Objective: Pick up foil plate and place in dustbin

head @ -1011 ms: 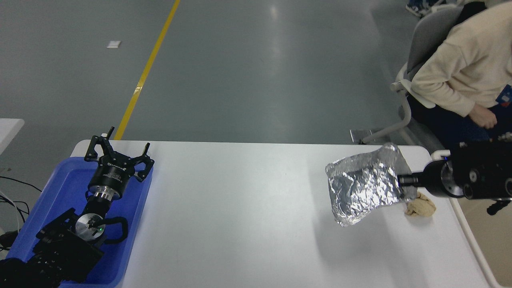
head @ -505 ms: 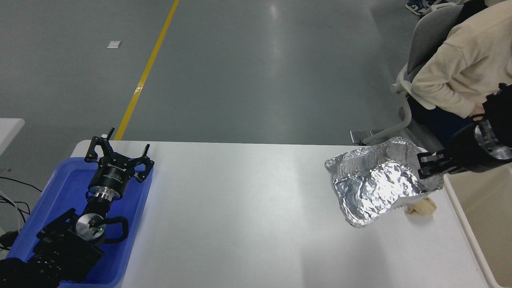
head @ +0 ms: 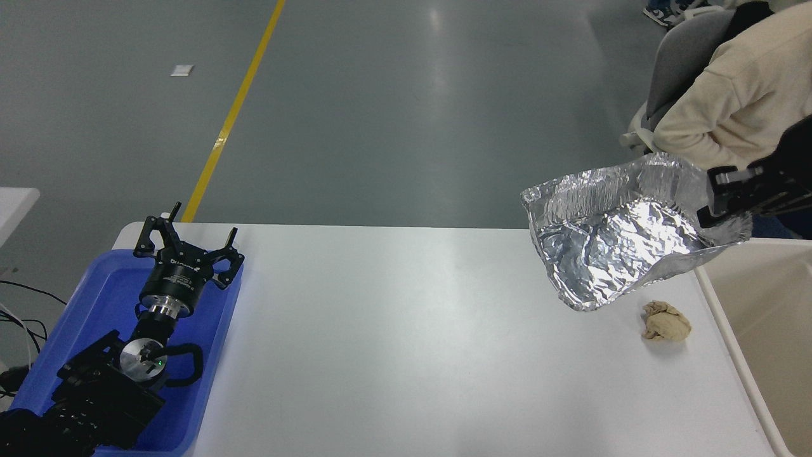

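The shiny, wrinkled foil plate [head: 618,241] hangs in the air above the table's far right corner, tilted with its open side towards me. My right gripper [head: 723,203] comes in from the right edge and is shut on the plate's right rim. The cream-beige dustbin [head: 717,304] stands beside the table's right edge, just right of and below the plate; only its left rim and part of its inside show. My left gripper [head: 187,244] is parked open over the blue tray at the lower left.
A small tan paper wad [head: 666,321] lies on the white table [head: 406,355] below the plate. A blue plastic tray [head: 219,336] sits at the left under the left arm. A person in a cream top [head: 736,108] sits on a chair at the far right.
My right gripper has risen and swung towards the right edge, lifting the foil plate off the table. The paper wad is now uncovered. The left arm has not moved.
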Available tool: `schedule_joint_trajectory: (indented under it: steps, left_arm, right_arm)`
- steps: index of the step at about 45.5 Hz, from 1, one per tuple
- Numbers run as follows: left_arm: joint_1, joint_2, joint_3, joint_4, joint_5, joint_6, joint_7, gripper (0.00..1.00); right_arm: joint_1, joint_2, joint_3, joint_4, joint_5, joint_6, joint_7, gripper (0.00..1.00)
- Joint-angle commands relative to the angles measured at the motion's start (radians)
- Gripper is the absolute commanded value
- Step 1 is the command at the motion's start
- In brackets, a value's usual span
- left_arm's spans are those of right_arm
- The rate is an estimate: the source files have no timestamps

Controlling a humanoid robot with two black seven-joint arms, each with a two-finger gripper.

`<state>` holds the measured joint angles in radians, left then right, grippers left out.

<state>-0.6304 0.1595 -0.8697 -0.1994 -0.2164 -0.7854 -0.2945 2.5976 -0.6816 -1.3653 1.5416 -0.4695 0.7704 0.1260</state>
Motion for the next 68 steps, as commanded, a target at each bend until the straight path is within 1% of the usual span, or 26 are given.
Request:
schedule_joint_trajectory:
  steps: [1,6,18,24,28,32,35,40,44,49,56,64,68]
  left_arm:
    - [0.000,0.000,0.000,0.000,0.000,0.000,0.000,1.00]
    - [0.000,0.000,0.000,0.000,0.000,0.000,0.000,1.00]
    - [0.000,0.000,-0.002,0.000,-0.001,0.000,0.000,1.00]
    - [0.000,0.000,-0.002,0.000,-0.001,0.000,0.000,1.00]
    - [0.000,0.000,-0.002,0.000,-0.001,0.000,0.000,1.00]
    - [0.000,0.000,-0.002,0.000,-0.001,0.000,0.000,1.00]
    - [0.000,0.000,-0.002,0.000,-0.001,0.000,0.000,1.00]
    - [0.000,0.000,-0.002,0.000,-0.001,0.000,0.000,1.00]
    - [0.000,0.000,-0.002,0.000,-0.001,0.000,0.000,1.00]
    - [0.000,0.000,-0.002,0.000,-0.003,0.000,0.000,1.00]
    - [0.000,0.000,-0.002,0.000,-0.001,0.000,0.000,1.00]
    - [0.000,0.000,-0.002,0.000,-0.001,0.000,0.000,1.00]
    - [0.000,0.000,-0.002,0.000,-0.003,0.000,0.000,1.00]
  right_arm:
    - [0.007,-0.015,-0.057,-0.026,0.015,0.015,0.000,0.00]
    - [-0.100,-0.090,-0.078,-0.129,0.018,0.015,-0.002,0.00]
    - [-0.476,-0.245,-0.034,-0.527,0.041,0.015,-0.002,0.00]
    - [-0.710,-0.299,0.101,-0.724,0.075,0.015,-0.002,0.00]
    - [-0.897,-0.334,0.239,-0.854,0.106,0.015,-0.002,0.00]
    - [-1.094,-0.340,0.397,-0.974,0.112,0.015,-0.002,0.00]
    - [-1.238,-0.331,0.511,-1.057,0.112,0.012,-0.002,0.00]
    - [-1.462,-0.296,0.659,-1.175,0.111,-0.059,-0.006,0.00]
    - [-1.579,-0.225,0.699,-1.258,0.111,-0.123,-0.008,0.00]
    - [-1.700,-0.164,0.718,-1.339,0.112,-0.209,-0.008,0.00]
    - [-1.852,-0.081,0.793,-1.428,0.129,-0.381,-0.009,0.00]
    - [-2.013,-0.007,0.934,-1.502,0.225,-0.577,-0.009,0.00]
    - [-2.056,0.023,0.974,-1.508,0.232,-0.680,-0.009,0.00]
